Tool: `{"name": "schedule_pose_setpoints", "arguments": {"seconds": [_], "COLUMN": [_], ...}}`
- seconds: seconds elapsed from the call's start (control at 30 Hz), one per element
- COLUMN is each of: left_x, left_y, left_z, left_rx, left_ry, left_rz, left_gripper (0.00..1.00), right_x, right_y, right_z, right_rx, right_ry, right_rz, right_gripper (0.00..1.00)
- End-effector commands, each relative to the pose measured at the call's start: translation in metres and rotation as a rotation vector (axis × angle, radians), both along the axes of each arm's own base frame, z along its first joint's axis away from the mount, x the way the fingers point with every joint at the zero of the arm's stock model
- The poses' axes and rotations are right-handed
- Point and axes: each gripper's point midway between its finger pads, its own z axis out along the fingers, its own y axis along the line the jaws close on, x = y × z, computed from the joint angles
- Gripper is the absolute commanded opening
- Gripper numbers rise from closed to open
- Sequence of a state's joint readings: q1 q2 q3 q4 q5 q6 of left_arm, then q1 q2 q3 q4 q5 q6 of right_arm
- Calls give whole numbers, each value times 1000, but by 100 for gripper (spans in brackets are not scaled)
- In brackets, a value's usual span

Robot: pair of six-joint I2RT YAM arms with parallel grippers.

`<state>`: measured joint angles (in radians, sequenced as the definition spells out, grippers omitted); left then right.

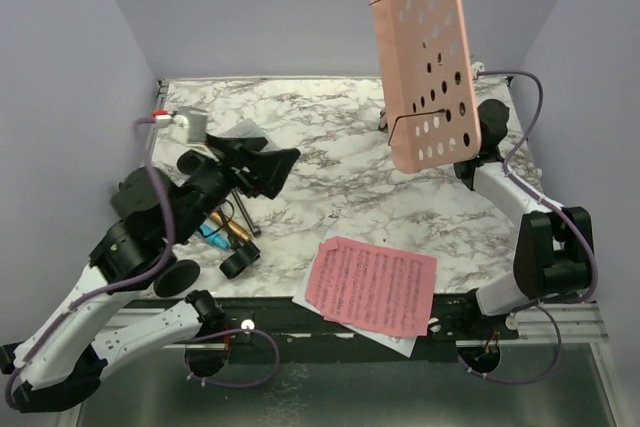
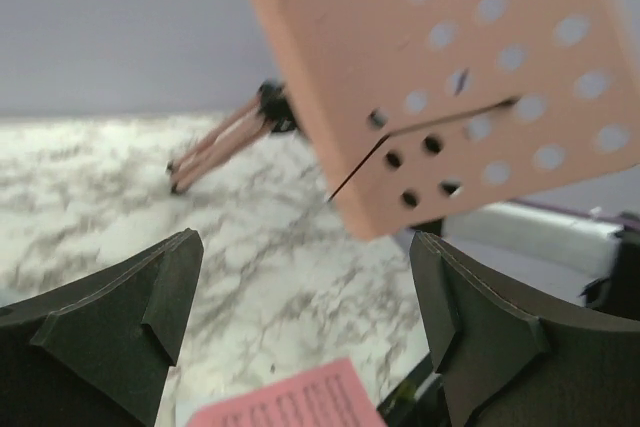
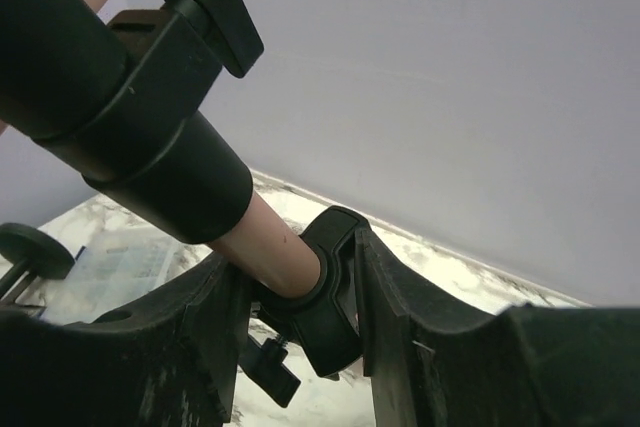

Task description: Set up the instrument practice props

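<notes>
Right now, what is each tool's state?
Left tool: open, holding nothing.
Right tool: closed on the pole of the pink perforated music rack.

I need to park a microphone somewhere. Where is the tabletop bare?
Bare marble lies mid-table, between the left gripper and the pink music rack, beyond the pink sheet. The left side is crowded with microphones and mic mounts.

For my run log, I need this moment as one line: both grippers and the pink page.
right gripper: shut on music rack pole | left gripper: open, empty | pink page: flat, near table edge
</notes>
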<state>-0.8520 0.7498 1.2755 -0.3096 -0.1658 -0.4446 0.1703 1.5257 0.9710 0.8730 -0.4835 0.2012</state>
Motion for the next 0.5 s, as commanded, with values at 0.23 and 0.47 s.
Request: {"name": "schedule_pose_setpoints", "arguments": {"seconds": [0.23,0.47], "left_x": [10,-1], "left_y": [-57,-93], "left_z": [-327,-394], "left_rx": [318,320], "left_ry": [823,938], "left_rz": [-25,-178], "left_gripper": [95,99], "right_x": [-47,-49], "right_y": [-14,-3], "right_z": [64,61], "right_rx": [32,9], "right_ry": [-111,-111], "right_rz": [61,136], "right_gripper": [0,0]}}
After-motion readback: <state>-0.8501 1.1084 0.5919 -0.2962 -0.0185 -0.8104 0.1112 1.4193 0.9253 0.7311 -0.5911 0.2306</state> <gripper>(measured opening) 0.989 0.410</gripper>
